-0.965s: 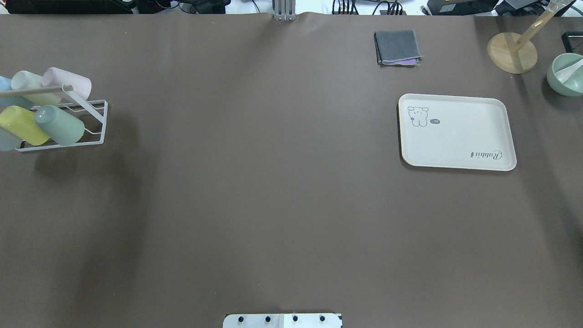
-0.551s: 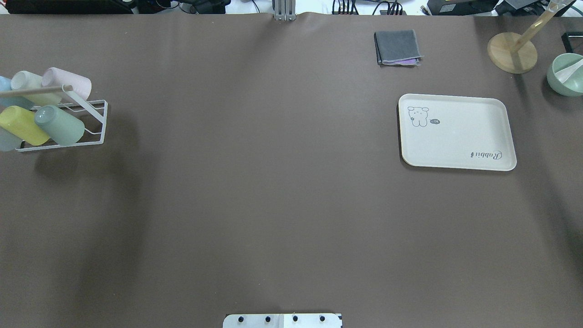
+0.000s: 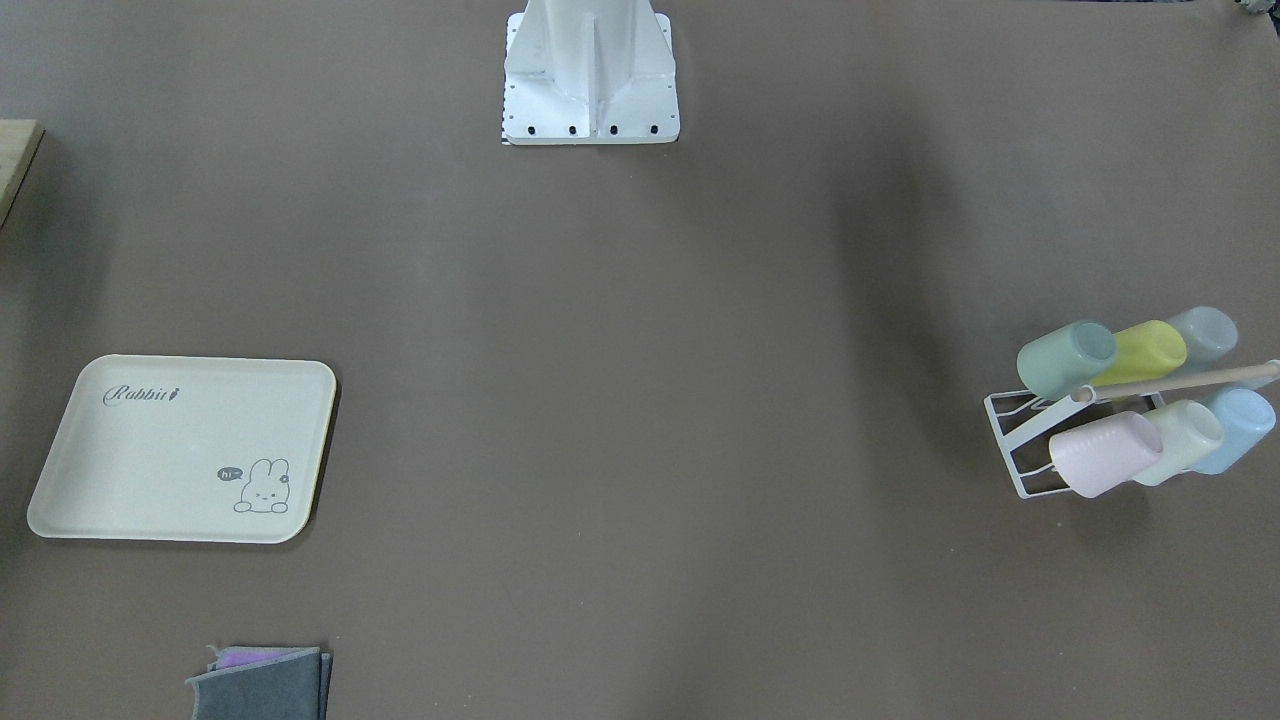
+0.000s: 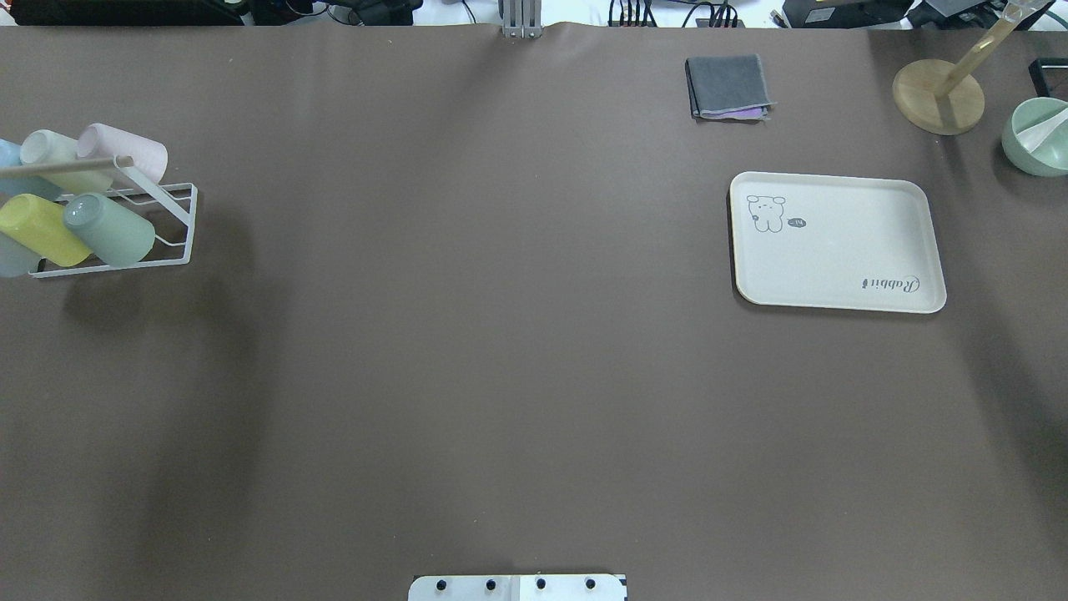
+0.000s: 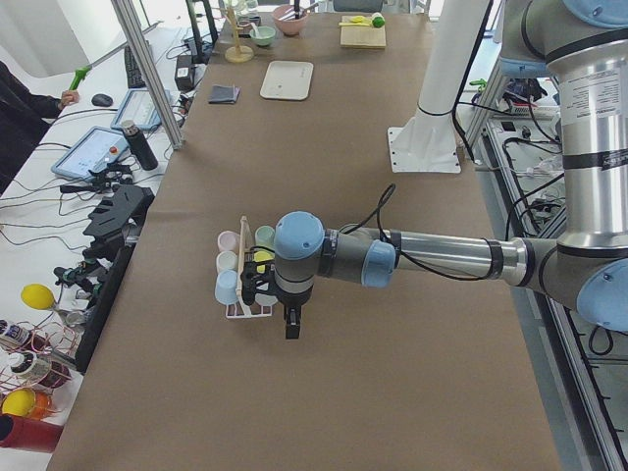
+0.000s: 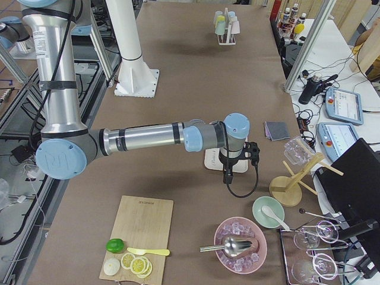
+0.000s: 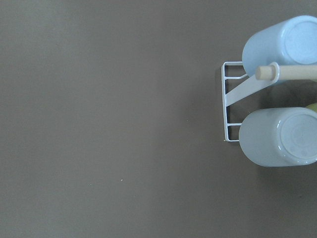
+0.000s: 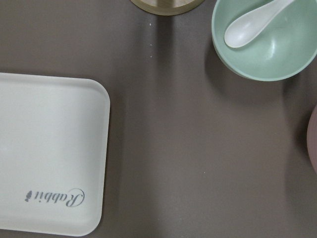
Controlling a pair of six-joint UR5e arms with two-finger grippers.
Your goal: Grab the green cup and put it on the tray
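The green cup [image 4: 108, 227] lies tilted on a white wire rack [image 4: 179, 225] at the table's far left, beside a yellow cup [image 4: 37, 229]; it also shows in the front-facing view [image 3: 1065, 358]. The cream tray [image 4: 838, 242] lies flat and bare at the right, and shows in the right wrist view [image 8: 49, 153]. My left gripper [image 5: 291, 324] hangs over the table just beside the rack, seen only in the exterior left view; I cannot tell if it is open. My right gripper [image 6: 227, 177] hangs beside the tray, seen only in the exterior right view; I cannot tell its state.
Pink [image 4: 125, 150], whitish-green [image 4: 50, 154] and blue cups fill the rack, under a wooden rod. A folded grey cloth [image 4: 727, 86], a wooden stand base [image 4: 939, 94] and a green bowl with a white spoon [image 4: 1035, 133] lie beyond and right of the tray.
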